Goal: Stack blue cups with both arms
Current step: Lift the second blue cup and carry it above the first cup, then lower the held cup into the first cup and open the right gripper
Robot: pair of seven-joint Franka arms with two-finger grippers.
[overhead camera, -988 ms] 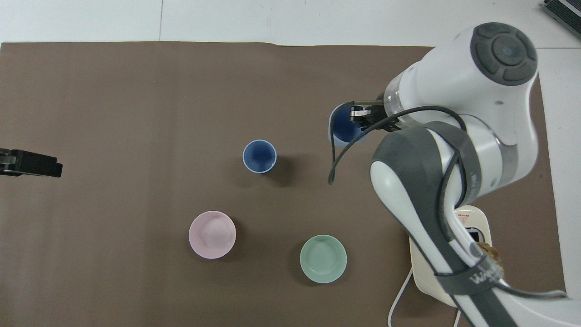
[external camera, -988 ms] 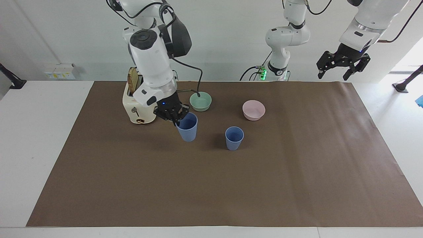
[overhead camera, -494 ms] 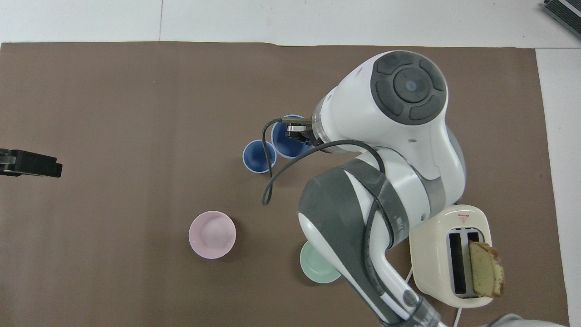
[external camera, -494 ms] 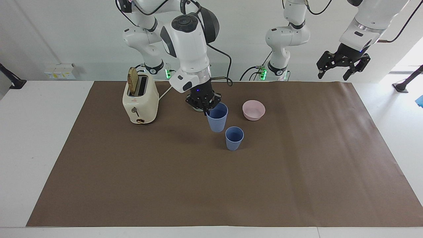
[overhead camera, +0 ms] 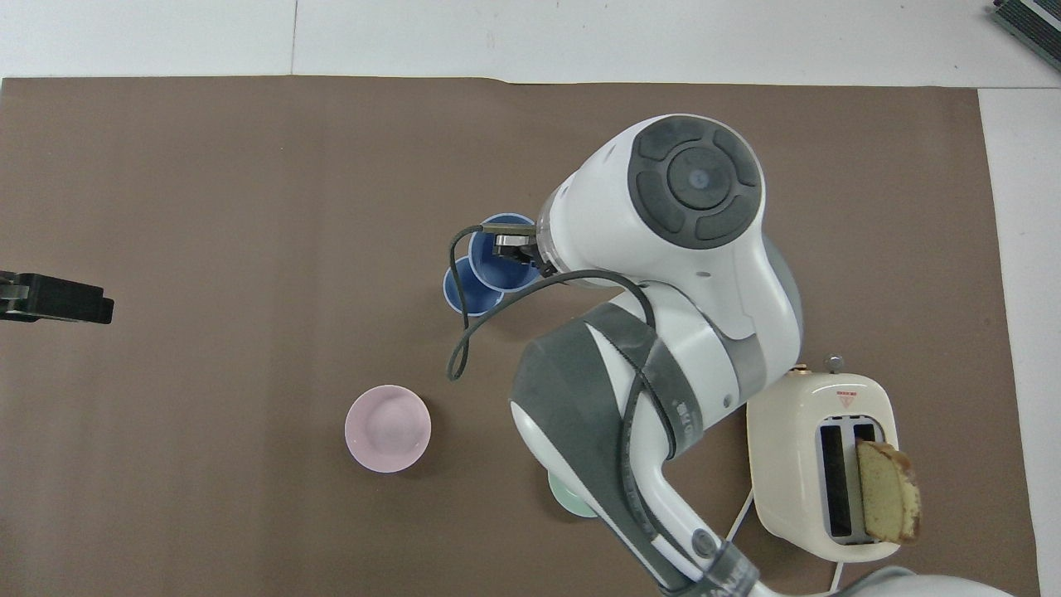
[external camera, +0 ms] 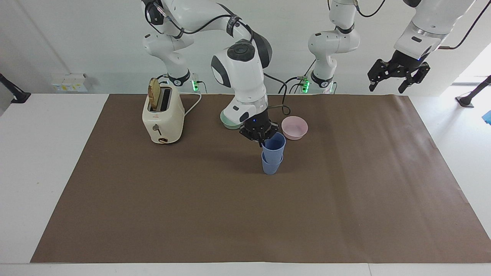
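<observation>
Pinching one blue cup (external camera: 274, 143) by its rim, the right hand (external camera: 260, 134) holds it over the other cup (external camera: 271, 165) on the brown-covered worktop (external camera: 345, 191); left hand (external camera: 398, 74) waits spread.

Two small periwinkle-blue tumblers, tapered and handleless. The lower cup (external camera: 271, 165) stands upright on the brown mat, just farther from the robots than the pink bowl (external camera: 294, 127). The upper cup (external camera: 274, 145) hangs upright over it, its base at the lower cup's mouth (whether it is seated inside cannot be told), pinched at the rim by the right gripper (external camera: 261, 134).
</observation>
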